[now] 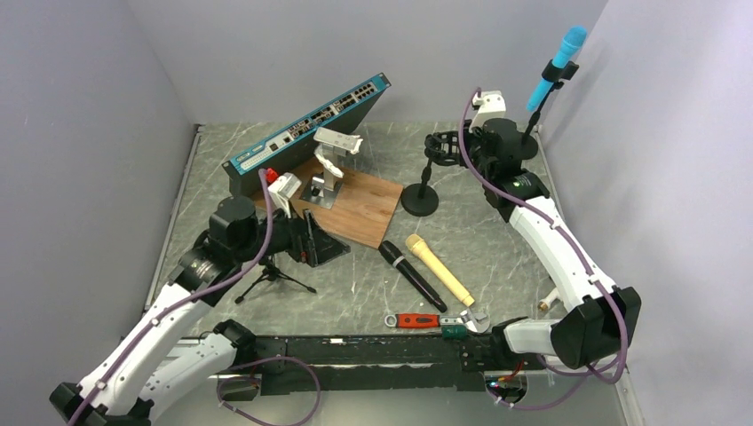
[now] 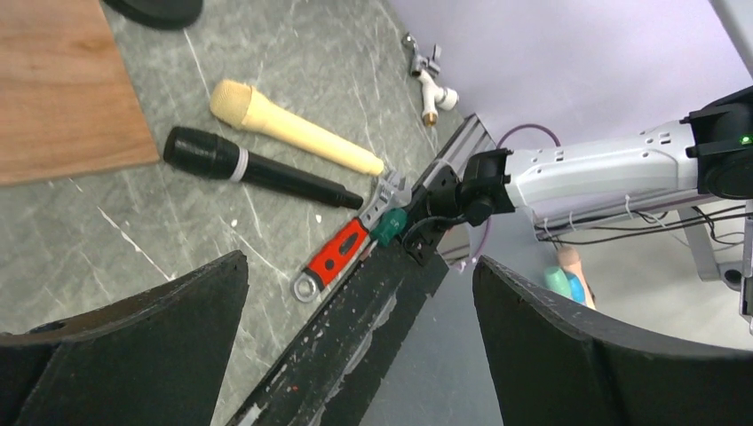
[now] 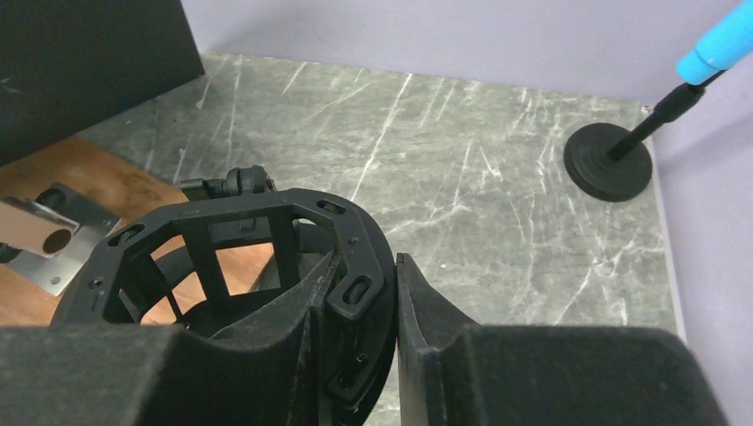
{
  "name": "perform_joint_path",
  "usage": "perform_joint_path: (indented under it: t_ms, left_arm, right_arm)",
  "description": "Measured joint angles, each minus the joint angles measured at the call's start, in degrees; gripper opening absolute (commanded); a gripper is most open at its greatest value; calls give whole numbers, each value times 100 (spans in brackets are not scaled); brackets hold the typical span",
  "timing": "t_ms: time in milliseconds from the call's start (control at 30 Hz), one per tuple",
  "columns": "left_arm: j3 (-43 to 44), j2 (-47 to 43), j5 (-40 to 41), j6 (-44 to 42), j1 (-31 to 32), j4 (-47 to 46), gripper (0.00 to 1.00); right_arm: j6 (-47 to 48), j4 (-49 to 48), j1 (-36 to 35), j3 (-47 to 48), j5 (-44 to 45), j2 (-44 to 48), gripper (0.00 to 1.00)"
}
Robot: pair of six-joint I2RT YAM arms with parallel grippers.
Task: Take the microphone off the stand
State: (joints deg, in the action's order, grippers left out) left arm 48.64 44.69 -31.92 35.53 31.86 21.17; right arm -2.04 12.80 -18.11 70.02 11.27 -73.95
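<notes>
Checking my right tool (image 3: 368,280) first: what has it got?

– Its jaws are pinched almost closed on the rim of the empty mount (image 3: 266,200), near the middle of the tabletop's (image 3: 497,124) far edge. No mic in that one.

– So the one I want is the blue mic (image 1: 557,67)?

– I'd say so; it's the only one on a stand (image 3: 608,160). It sits in the far right corner, beyond the right tool and off to its right, well apart from it. Its long axis is tilted: head up and out toward the right edge, tail down toward the tabletop's middle.

– And my left tool (image 2: 360,264)?

– Wide open, holding nothing, over the left half of the tabletop. That corner looks a long reach for it.

– Then the right arm is nearer. I'd let go of the mount, swing right, and close across the mic's body, not along it.
</notes>
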Motion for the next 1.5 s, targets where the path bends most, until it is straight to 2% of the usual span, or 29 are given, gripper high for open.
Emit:
perform_joint_path:
  t_ms: [200,300,633,800,1033,1267,1367,1500]
  left_arm:
    - [0,-595,520,-39,0,-66,100]
    - [-15,-942,815,-39,0,-122,99]
    - [-15,-1956,2031,-208,0,111,99]
    - [-11,-2100,2319,-328,0,146,99]
    - [-81,-1869,2214,-343,0,127,99]
    - [-103,-1543,2000,-367,0,138,99]
    - [46,-1462,2063,-459,0,424,99]
    - [201,-1427,2127,-533,0,621,99]
  right_arm:
    - [101,398,-17,304,87,0,0]
    - [291,540,-243,542,205,4,0]
    - [730,1088,-2046,922,741,693,0]
    - [901,1482,-2634,988,756,1150,0]
    - [1001,1670,-2736,717,-697,1602,0]
    - [772,780,-2835,-55,-2505,1318,0]
    - [737,431,-2944,-358,-2942,1093,0]
    - [804,291,-3161,-376,-3027,715,0]
